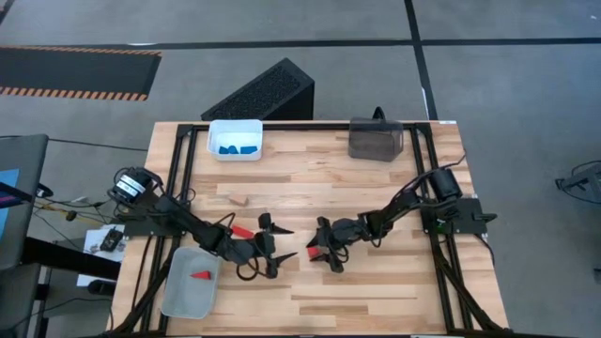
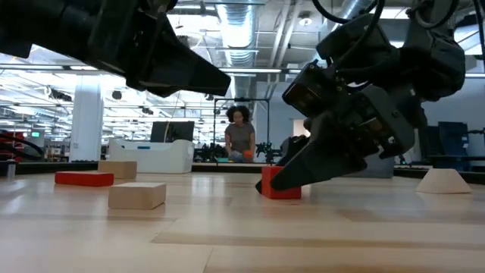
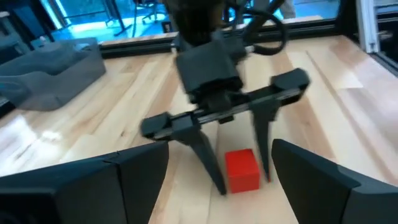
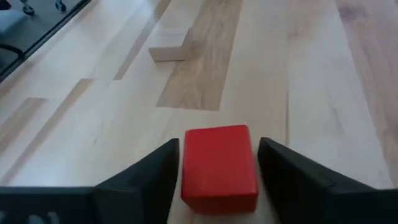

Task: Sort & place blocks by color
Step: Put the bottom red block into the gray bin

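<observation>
Right wrist view: right gripper [image 4: 217,171] spread around small red wooden cube [image 4: 219,167] mid-desk; center it, then clamp. Left gripper [image 1: 274,239] released.

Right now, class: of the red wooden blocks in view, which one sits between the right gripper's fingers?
The red wooden cube on the table between the right gripper's open fingers. Of the other two red blocks, one lies in the grey plastic bin, one on the table beside the left arm.
</observation>
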